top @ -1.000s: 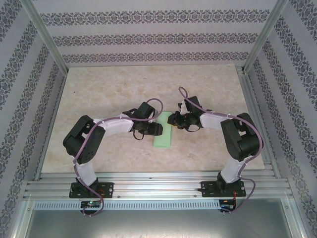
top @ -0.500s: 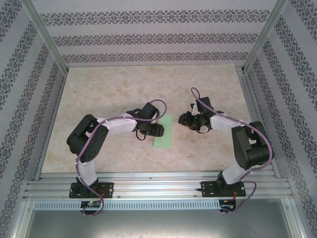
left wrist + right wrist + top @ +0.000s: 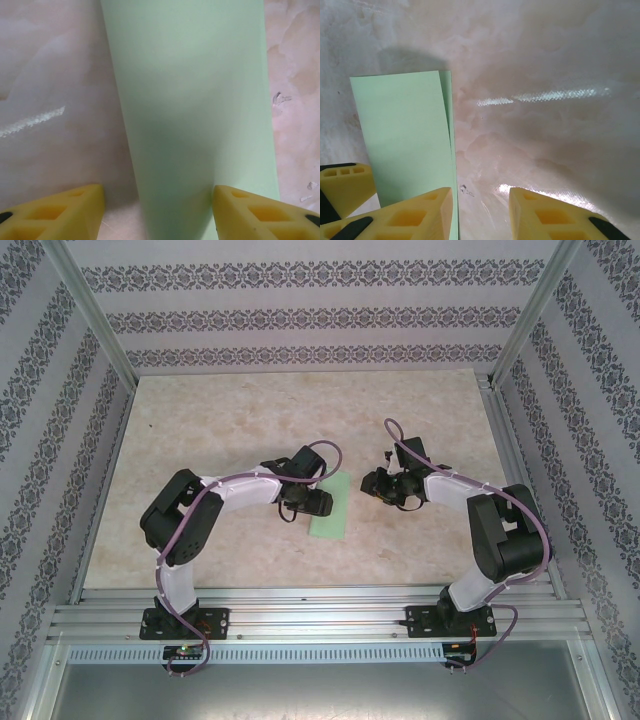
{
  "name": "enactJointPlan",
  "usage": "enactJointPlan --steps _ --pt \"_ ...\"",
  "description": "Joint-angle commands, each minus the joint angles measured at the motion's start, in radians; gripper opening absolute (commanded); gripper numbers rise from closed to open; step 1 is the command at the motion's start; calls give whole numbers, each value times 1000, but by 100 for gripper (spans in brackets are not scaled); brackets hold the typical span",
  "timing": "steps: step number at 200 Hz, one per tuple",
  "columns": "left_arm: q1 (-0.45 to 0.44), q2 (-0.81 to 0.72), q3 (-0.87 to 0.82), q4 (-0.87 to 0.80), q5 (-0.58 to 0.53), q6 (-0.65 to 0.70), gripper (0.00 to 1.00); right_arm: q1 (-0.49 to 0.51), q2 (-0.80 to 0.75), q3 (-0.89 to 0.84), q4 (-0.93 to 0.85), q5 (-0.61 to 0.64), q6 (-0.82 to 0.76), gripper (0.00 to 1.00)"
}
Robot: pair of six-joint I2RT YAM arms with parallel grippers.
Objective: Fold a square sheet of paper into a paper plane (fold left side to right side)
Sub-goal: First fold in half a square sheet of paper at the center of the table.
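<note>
Your left gripper (image 3: 316,504) sits low at the left edge of the sheet of paper (image 3: 332,512). Its yellow fingers (image 3: 55,210) are parted about halfway and straddle the sheet's left long edge without pinching it, probably to steady the fold. The pale green sheet lies flat in the middle of the table (image 3: 230,420), doubled into a narrow strip, so the left-to-right fold looks made. Just to its right, your right gripper (image 3: 372,485) hovers over bare table, jaws slightly apart and empty, apparently parked clear of the crease. The right wrist view shows a thin sliver of lower layer along the strip's right edge, so the edges are not quite matched. From above, the left gripper hides part of the strip's left edge, and I cannot tell whether its fingers touch the table.
</note>
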Motion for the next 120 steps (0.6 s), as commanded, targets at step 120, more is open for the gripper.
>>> enactJointPlan --steps 120 --pt "-34 88 42 -58 -24 -1 62 2 -18 -36 46 -28 28 34"
